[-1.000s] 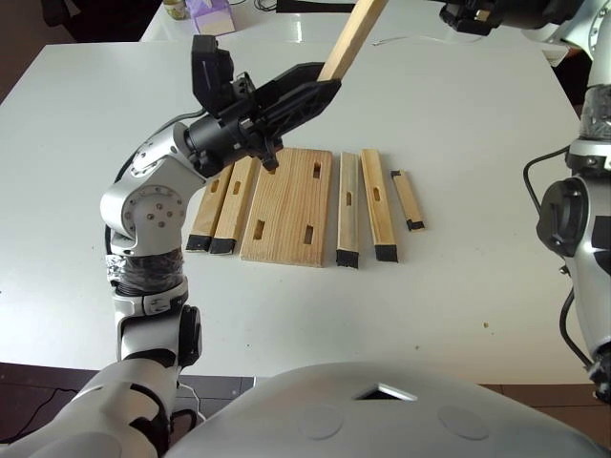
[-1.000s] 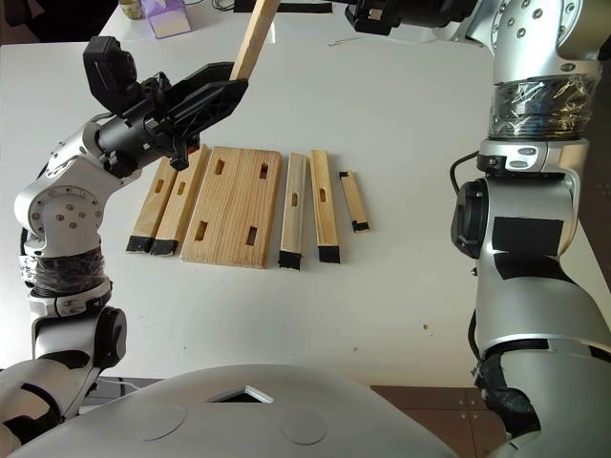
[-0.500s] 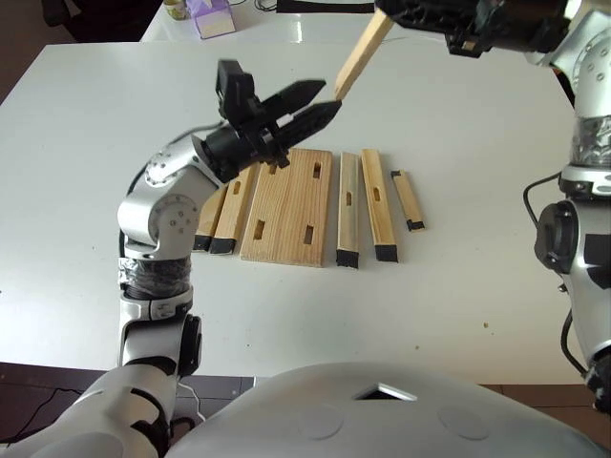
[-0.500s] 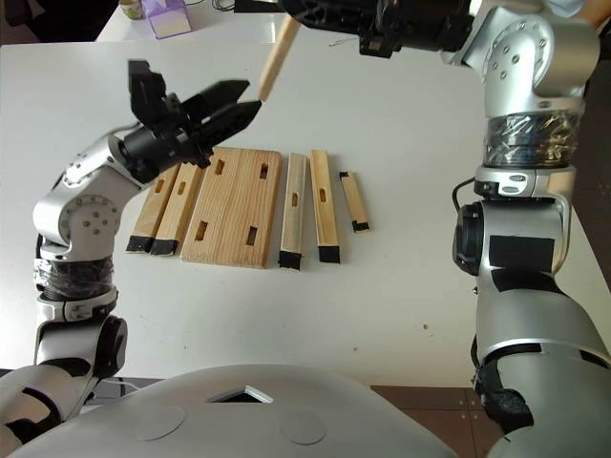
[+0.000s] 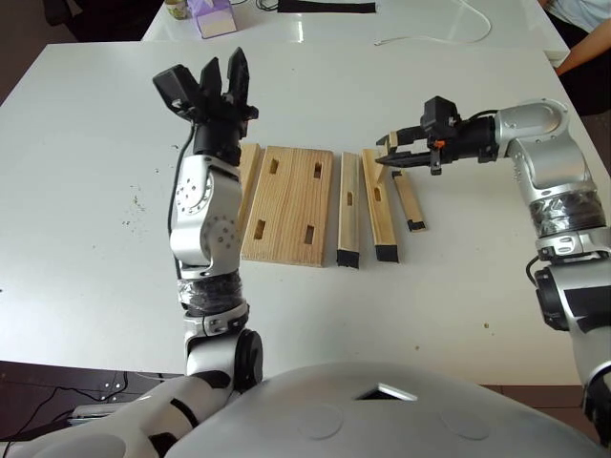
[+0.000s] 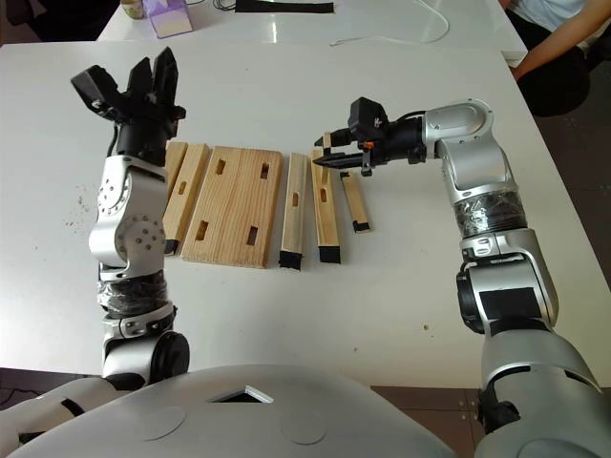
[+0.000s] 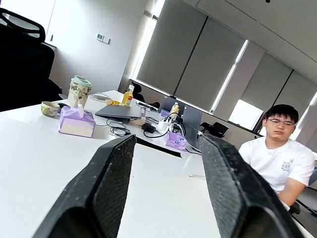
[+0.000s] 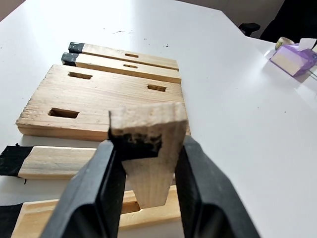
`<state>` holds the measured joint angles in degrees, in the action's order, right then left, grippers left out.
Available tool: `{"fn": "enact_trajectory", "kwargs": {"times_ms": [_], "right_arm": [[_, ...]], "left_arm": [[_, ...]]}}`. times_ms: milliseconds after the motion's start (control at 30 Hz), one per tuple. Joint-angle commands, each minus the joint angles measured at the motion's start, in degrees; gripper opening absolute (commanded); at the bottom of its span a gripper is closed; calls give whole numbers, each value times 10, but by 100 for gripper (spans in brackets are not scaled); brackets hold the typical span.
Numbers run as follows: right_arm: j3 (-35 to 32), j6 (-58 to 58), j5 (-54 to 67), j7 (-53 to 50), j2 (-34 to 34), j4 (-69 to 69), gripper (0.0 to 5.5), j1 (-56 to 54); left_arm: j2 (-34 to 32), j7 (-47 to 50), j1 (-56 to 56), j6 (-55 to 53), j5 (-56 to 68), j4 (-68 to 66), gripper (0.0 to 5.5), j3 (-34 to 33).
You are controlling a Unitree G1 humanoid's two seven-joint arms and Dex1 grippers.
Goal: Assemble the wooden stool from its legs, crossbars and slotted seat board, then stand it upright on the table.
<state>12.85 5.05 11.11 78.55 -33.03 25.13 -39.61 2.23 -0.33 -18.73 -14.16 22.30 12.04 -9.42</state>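
Observation:
The slotted seat board (image 5: 286,205) lies flat mid-table. Two legs (image 5: 250,162) lie by its left edge, partly behind my left arm. To its right lie two more legs (image 5: 348,210) and a short crossbar (image 5: 409,200), all with black-taped ends. My right gripper (image 5: 384,150) is shut on a wooden piece (image 8: 148,134) at its black-taped end. That piece (image 6: 326,143) hangs just above the right-hand legs, its far end pointing down at a slotted leg (image 8: 54,161). Over the board's far left corner my left gripper (image 5: 221,65) is raised and open, holding nothing.
The white table (image 5: 95,191) has free room at the front and on both sides of the parts. At the far edge stand a purple tissue box (image 5: 210,14) and a cup (image 7: 79,89), and a white cable (image 5: 430,38) lies at the back right.
My left gripper let go of the wooden piece and swung upright. My right gripper carried the piece from high over the back of the table down to just above the right-hand legs.

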Motion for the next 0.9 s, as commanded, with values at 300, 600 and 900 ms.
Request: {"fn": "enact_trajectory", "kwargs": {"times_ms": [300,600,900], "right_arm": [[9,-14,-11,36,12,28,130,-1],[10,-1,-29,21,16,81,130,1],[17,-21,-41,-8,26,150,130,37]], "left_arm": [[3,27,9,15,-34,-6,236,-2],[-4,17,9,8,-32,-8,236,2],[-9,4,10,-4,-30,-8,236,9]]}}
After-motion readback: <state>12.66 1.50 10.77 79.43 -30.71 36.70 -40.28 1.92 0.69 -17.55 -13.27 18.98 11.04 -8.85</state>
